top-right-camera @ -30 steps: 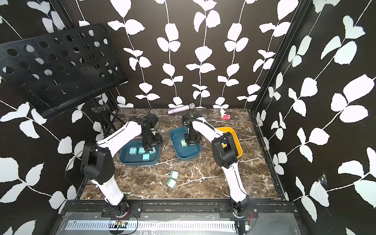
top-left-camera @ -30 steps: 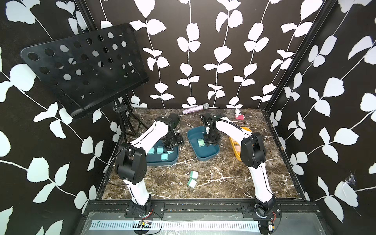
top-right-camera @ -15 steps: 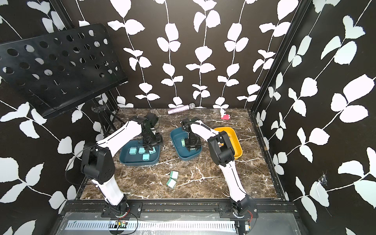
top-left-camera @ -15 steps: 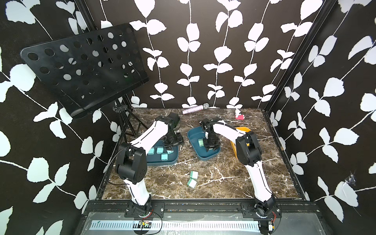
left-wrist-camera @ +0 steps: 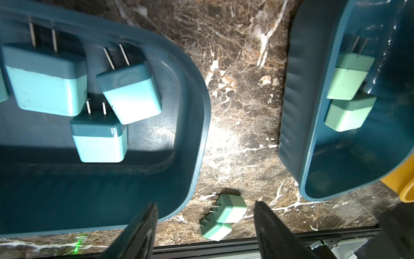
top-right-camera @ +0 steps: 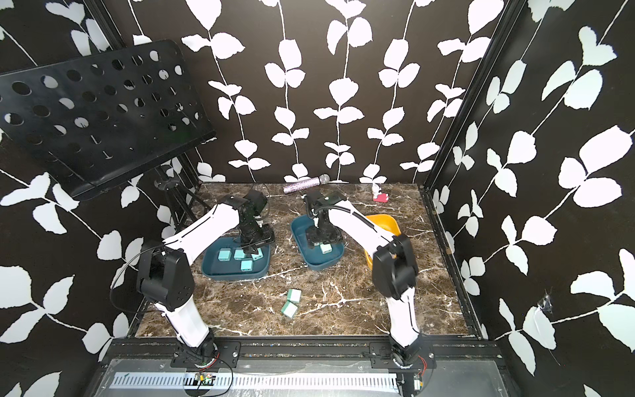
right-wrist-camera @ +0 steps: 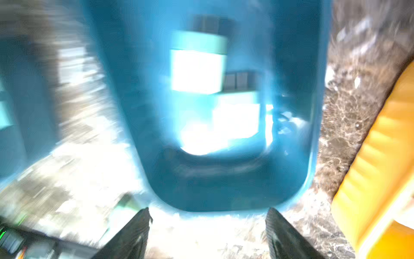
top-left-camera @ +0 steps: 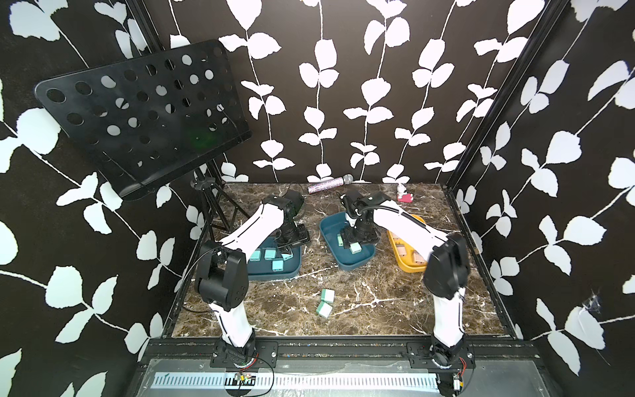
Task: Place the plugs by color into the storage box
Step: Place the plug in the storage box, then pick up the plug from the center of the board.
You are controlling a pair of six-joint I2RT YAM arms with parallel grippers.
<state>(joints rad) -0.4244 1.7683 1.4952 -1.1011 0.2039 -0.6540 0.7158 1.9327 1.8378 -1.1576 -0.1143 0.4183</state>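
We see a small robot test booth: a lab set-up, not a home. Two white arms [top-left-camera: 254,223] are bolted to a black rail [top-left-camera: 343,350] at the front of a dark marble worktop [top-left-camera: 378,309]. Black metal posts [top-left-camera: 491,103] frame three walls [top-left-camera: 395,144] papered black with white leaf vines. Staged props stand about: a music stand [top-left-camera: 137,113], a microphone [top-left-camera: 330,184] and plastic trays [top-left-camera: 352,266].

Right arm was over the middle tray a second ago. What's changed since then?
The right pincer opened and let go of a mint green plug, now lying in the middle teal tray beside the earlier plug; its elbow shifted frontward. Unchanged: left pincer open above the left tray, two loose mint green plugs on the table.
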